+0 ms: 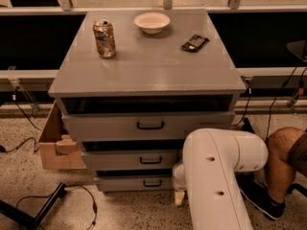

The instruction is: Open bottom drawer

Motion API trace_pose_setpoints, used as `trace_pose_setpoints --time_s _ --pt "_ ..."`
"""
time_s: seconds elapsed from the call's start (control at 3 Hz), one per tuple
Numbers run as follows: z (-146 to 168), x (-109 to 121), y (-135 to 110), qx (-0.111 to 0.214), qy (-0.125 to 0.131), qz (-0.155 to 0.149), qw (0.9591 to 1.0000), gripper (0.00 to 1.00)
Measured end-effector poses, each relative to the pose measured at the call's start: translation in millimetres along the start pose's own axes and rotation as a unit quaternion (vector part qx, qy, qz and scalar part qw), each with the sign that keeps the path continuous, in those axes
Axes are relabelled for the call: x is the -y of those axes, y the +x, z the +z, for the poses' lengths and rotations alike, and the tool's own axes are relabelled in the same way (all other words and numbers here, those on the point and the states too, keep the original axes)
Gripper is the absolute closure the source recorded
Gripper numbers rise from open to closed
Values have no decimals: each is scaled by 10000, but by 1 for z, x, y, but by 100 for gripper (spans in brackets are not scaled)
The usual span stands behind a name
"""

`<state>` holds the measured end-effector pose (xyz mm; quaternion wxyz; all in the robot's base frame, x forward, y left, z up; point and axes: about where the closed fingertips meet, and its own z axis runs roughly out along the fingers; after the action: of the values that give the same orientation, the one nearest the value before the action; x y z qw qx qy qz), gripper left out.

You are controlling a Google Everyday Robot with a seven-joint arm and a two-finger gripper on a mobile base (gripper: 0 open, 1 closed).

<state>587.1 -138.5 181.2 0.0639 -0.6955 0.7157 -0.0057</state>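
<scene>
Nearest the camera, much is blocked by the white arm (216, 176), behind which the end effector (179, 195) is largely hidden. It is placed low by the floor, just right of the handle (152, 183) of the bottom drawer (120, 183); whether it is wide or narrow cannot be told. The bottom drawer is found at the foot of the grey cabinet, with only a thin dark gap above its front (so it is judged barely open, if at all).

A missed grasp is the main risk: the handle is small and the end effector sits to its side, so the front could be pushed instead. The middle drawer (120, 160) just above could be taken by mistake. A bare knee (283, 150) near the arm might be struck.

No drawer's contents can be seen. At the left, a cardboard box (48, 143) holds a loose brown piece. Farther back, on the surface (158, 71), a can (104, 38), an apparently empty bowl (151, 22) and a dark packet (195, 42) are set apart.
</scene>
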Motion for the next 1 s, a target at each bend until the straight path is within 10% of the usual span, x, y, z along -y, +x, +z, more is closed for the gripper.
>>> trace_pose_setpoints --time_s 0.67,1.0 --pt "-23 -44 34 -468 -392 364 9975 70" --pt "-22 -45 34 -470 -405 359 9974 60"
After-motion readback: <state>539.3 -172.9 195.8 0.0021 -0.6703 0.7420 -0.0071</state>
